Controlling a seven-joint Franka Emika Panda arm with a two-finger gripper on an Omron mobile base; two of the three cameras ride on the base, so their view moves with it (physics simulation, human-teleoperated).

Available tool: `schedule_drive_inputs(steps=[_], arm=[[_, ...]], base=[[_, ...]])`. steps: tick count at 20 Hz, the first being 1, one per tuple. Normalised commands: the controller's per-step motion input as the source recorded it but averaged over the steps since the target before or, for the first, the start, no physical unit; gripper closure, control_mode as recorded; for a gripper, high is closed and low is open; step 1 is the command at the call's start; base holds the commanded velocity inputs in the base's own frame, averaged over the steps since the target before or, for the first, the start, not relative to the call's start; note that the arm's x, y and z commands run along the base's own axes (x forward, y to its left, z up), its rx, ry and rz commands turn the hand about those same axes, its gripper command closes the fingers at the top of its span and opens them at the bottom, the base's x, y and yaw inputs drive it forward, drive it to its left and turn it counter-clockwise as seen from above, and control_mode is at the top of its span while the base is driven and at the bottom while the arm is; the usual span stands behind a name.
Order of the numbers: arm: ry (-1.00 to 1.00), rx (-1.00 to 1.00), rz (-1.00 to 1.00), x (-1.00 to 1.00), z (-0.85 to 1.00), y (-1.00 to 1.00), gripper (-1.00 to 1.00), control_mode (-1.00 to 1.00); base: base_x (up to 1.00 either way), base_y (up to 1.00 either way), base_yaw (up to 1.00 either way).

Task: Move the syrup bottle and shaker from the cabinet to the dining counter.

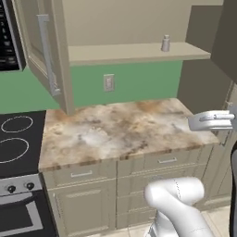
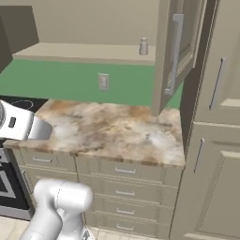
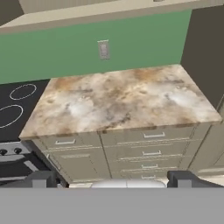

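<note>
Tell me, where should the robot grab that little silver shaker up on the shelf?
Probably around its round middle, coming straight in from the open front of the cabinet. The shaker stands upright near the shelf's front edge, with bare shelf on both sides, so the open gripper could slip one finger past each side.

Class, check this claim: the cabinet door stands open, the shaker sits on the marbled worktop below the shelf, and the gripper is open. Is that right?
One thing is wrong. The shaker stands on the cabinet shelf, not on the worktop, as both base views show. The door is open, and the gripper is open in the hand view.
</note>
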Motion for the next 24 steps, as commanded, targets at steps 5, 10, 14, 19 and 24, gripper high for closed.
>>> schedule_drive_inputs(steps=[5, 10, 14, 19, 24], arm=[[0.00, 0.00, 0.00, 0.00, 0.00, 0.00, -1.00, 1.00], [0.00, 0.00, 0.00, 0.00, 0.00, 0.00, -1.00, 1.00], [0.00, 0.00, 0.00, 0.00, 0.00, 0.00, -1.00, 1.00], [0.00, 0.00, 0.00, 0.00, 0.00, 0.00, -1.00, 1.00], [0.00, 0.00, 0.00, 0.00, 0.00, 0.00, -1.00, 1.00]], base=[[0.68, -0.04, -0.03], [0.57, -0.06, -0.04], [0.49, -0.07, -0.04], [0.41, -0.08, -0.05], [0.17, -0.06, -0.01]])
